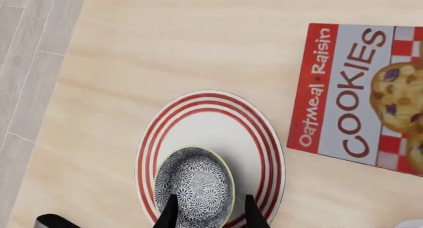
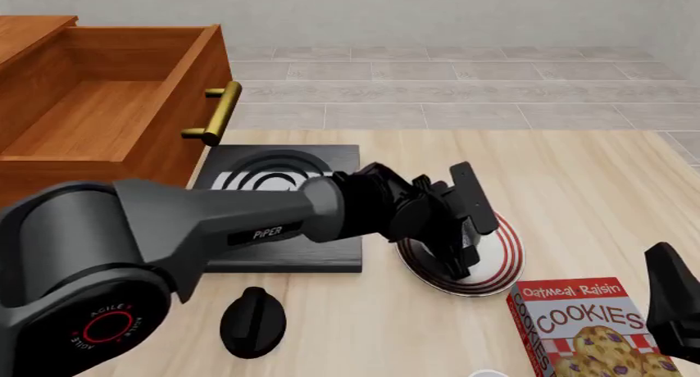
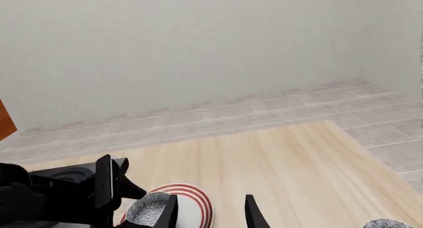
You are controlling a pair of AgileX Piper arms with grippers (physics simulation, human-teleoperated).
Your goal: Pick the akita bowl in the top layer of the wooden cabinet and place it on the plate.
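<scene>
Akita bowl [image 1: 193, 187]: being held over the plate [image 1: 251, 139], contact unclear.
Left pincer [image 1: 210, 208]: fingers being kept straddling the bowl rim.
Right pincer [image 3: 210, 208]: being held parted, empty.

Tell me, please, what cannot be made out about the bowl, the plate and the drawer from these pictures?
- Bowl: in the front view the left pincer hides it; whether it rests on the plate is unclear.
- Bowl's near edge: cut off by the left wrist view's border.
- Drawer: its left part runs out of the front view.
- Right pincer: only its fingertips show.
</scene>
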